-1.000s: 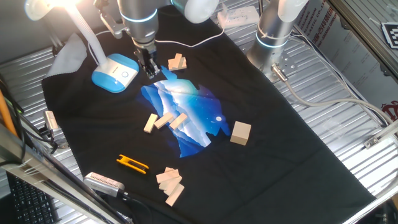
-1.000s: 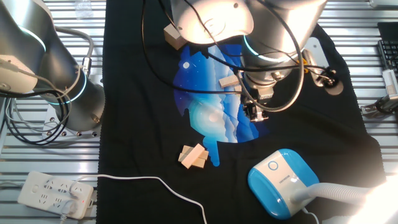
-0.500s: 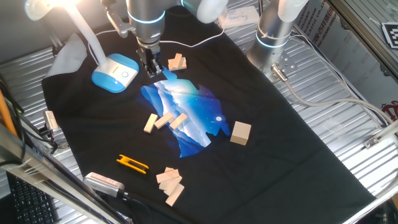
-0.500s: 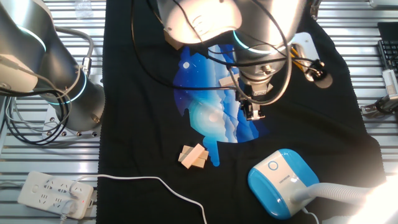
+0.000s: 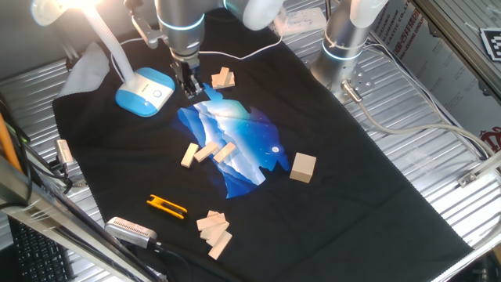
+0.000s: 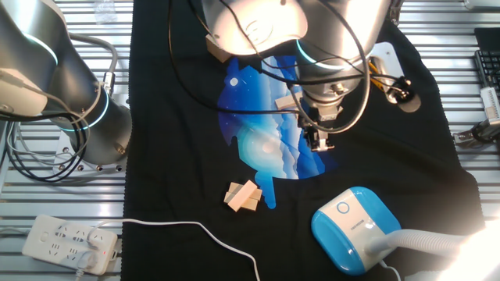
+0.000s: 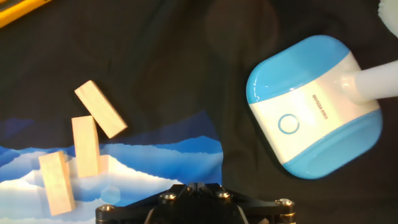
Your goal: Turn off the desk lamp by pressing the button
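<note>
The desk lamp (image 5: 145,90) stands at the far left of the black cloth, with a light-blue base, a white top face and a bendy white neck. Its head (image 5: 63,9) glows brightly. It also shows in the other fixed view (image 6: 355,228) and in the hand view (image 7: 314,106). The button (image 7: 288,123) is a small ringed circle on the white top face, also visible in both fixed views (image 5: 156,93) (image 6: 343,208). My gripper (image 5: 190,92) (image 6: 319,144) hangs just right of the base, above the cloth, apart from the lamp. In the hand view its fingertips (image 7: 199,186) touch, shut and empty.
Wooden blocks (image 5: 223,77) lie near the gripper, mid-cloth (image 5: 207,152), at the right (image 5: 303,167) and at the front (image 5: 214,233). A yellow clip (image 5: 166,206) lies front left. A second arm's base (image 5: 344,39) stands behind. A power strip (image 6: 70,240) sits off the cloth.
The arm has shifted slightly above the cloth; the gripper stays beside the lamp base. The lamp remains lit.
</note>
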Available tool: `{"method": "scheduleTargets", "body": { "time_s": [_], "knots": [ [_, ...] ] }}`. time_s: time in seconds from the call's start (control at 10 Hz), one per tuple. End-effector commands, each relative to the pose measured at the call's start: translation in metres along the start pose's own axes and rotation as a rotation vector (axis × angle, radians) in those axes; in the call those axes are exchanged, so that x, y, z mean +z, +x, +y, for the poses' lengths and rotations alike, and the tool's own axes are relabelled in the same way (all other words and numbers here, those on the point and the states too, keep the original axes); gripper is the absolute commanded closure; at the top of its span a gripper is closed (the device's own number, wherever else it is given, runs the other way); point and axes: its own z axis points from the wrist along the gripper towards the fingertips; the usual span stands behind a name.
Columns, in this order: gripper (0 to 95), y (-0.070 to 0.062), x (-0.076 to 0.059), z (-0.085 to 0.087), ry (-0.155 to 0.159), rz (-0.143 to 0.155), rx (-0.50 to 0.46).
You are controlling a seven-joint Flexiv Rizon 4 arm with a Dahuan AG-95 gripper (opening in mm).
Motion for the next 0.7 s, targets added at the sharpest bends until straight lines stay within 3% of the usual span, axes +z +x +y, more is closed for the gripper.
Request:
{"method": "scheduleTargets", "body": {
  "time_s": [0.1,0.3,0.7],
  "knots": [
    [95.0,-0.012,0.015,-0.013,-0.017,0.007,-0.021],
    [95.0,-0.024,0.037,-0.030,-0.032,0.002,-0.046],
    [95.0,-0.041,0.057,-0.034,-0.023,-0.003,-0.067]
  ]
}}
